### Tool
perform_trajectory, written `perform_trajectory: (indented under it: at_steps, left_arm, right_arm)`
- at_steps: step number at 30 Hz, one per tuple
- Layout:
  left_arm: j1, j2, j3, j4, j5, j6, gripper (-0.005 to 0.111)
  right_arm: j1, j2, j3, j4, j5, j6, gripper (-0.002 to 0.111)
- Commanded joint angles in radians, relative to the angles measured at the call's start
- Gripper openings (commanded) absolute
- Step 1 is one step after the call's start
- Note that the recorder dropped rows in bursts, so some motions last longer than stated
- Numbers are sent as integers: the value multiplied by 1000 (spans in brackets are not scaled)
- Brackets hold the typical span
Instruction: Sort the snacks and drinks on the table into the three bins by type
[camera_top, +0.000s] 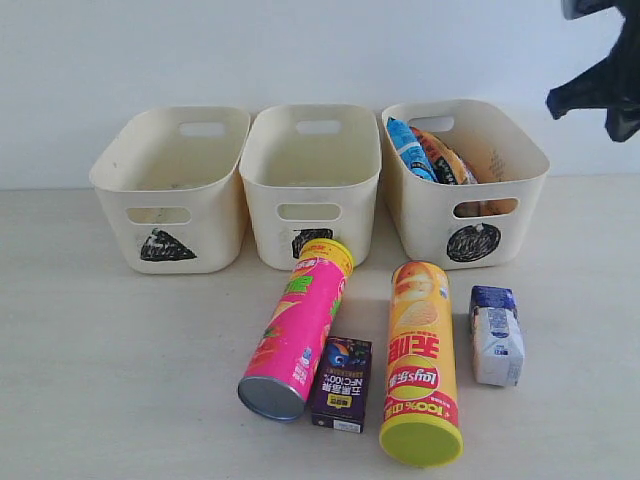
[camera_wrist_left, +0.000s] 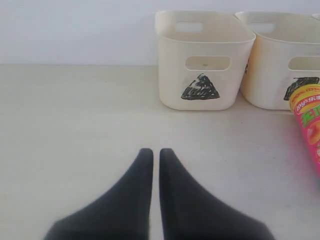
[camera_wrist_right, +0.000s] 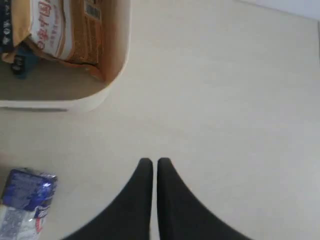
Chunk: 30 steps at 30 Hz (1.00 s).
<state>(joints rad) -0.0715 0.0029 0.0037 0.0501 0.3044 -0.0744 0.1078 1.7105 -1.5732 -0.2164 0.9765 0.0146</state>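
Observation:
Three cream bins stand in a row at the back: triangle (camera_top: 170, 185), square (camera_top: 312, 180), circle (camera_top: 465, 180). The circle bin holds the blue bag (camera_top: 410, 150) and the orange-brown bag (camera_top: 445, 158). On the table (camera_top: 120, 350) lie the pink tube (camera_top: 298, 325), the dark purple box (camera_top: 341, 384), the yellow-orange tube (camera_top: 420, 360) and the white-and-blue pack (camera_top: 496, 335). My right gripper (camera_wrist_right: 151, 161) is shut and empty, raised above the table right of the circle bin (camera_wrist_right: 117, 60), seen dark at the top right (camera_top: 600, 85). My left gripper (camera_wrist_left: 152, 151) is shut and empty, facing the triangle bin (camera_wrist_left: 200, 60).
The triangle and square bins look empty inside. A pale wall rises behind the bins. Bare table stretches left of the pink tube (camera_wrist_left: 310, 125) and right of the white-and-blue pack (camera_wrist_right: 25, 200).

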Motion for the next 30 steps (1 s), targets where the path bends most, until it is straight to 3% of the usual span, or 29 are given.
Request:
perform_trajectory:
  at_steps: [1, 15, 24, 30]
  left_arm:
    - [1, -3, -4, -4, -8, -7, 4]
    - [1, -3, -4, -4, -8, -7, 4]
    - [1, -3, -4, -4, -8, -7, 4]
    - [1, -3, -4, -4, -8, -7, 4]
  right_arm:
    - [-66, -162, 133, 149, -57, -44, 0]
    - [-79, -668, 589, 161, -455, 62, 0]
    - [-79, -940, 766, 184, -479, 61, 0]
    - [-79, -1047, 782, 180, -463, 61, 0]
